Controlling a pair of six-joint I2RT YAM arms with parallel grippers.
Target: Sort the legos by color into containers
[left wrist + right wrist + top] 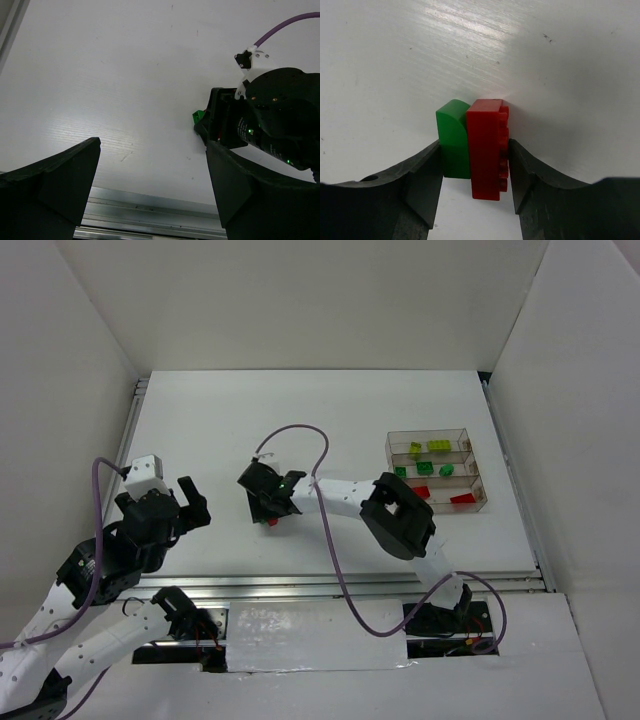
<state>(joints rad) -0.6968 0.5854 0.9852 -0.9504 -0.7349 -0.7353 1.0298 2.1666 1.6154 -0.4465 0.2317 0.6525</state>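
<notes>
Table (200,430), white within white walls (300,300), holds color-sorted trays (391,460) at 3 o'clock; left gripper (152,150) gapes, right gripper (474,145) pinches red-green brick pair (476,150).

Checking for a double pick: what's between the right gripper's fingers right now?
Right wrist view: two things, not one. A green lego and a red lego sit side by side, touching, inside the right gripper, whose fingers meet their outer faces.

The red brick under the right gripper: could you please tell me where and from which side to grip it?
Probably by its two short ends, from above, wrist turned a quarter. The red brick lies with a green brick flush against one long side and studs on the other, so the right gripper, straddling its width, would catch both.
</notes>
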